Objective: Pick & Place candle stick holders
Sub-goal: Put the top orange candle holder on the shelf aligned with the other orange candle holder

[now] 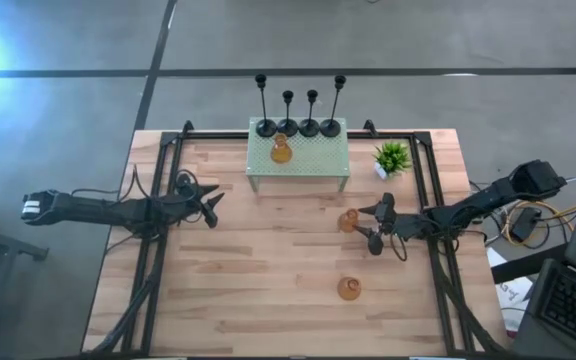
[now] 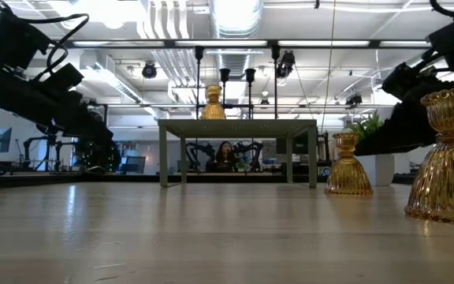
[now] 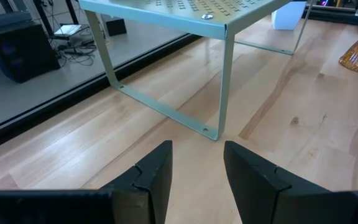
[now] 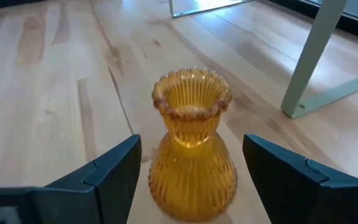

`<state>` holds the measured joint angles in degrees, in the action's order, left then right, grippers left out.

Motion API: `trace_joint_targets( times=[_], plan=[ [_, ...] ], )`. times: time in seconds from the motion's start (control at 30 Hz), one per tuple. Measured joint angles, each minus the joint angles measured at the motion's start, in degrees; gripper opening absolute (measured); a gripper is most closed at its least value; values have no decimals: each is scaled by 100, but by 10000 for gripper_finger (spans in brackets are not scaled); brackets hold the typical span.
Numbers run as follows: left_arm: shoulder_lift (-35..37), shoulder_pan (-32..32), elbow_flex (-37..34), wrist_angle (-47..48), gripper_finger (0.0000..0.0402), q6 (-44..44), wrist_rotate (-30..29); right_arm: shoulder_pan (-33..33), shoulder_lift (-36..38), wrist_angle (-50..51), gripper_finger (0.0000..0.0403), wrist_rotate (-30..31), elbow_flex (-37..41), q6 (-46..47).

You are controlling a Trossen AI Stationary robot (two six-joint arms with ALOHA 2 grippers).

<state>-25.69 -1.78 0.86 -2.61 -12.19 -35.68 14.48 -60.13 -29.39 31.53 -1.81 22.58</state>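
One amber glass holder [image 4: 191,149] stood upright on the surface directly between the right gripper's [image 4: 191,180] spread jaws, not yet pinched, just right of the green rack [image 1: 298,155]. Well off to the left, the left gripper [image 3: 197,180] waited, jaws parted and empty.

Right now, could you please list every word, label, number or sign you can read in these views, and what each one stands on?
None: no readable text shows in any view.
Amber glass holder, perforated shelf, table: all unmarked.
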Motion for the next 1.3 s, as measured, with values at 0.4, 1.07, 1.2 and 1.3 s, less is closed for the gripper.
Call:
trace_joint_targets(
  times=[0.4,1.07,1.2,1.3],
  plan=[
    [0,0,-2,-1,149,-1,2,-105,-1302,-537,239,10,-514,-34],
    [0,1,-2,-8,149,-1,4,-176,-2246,180,117,-52,-2273,22],
    [0,0,-4,-22,149,0,4,-179,-1715,1214,117,-51,-2980,77],
    [0,0,-2,-39,149,-2,4,-215,-1292,2409,117,-50,-3698,105]
  ],
)
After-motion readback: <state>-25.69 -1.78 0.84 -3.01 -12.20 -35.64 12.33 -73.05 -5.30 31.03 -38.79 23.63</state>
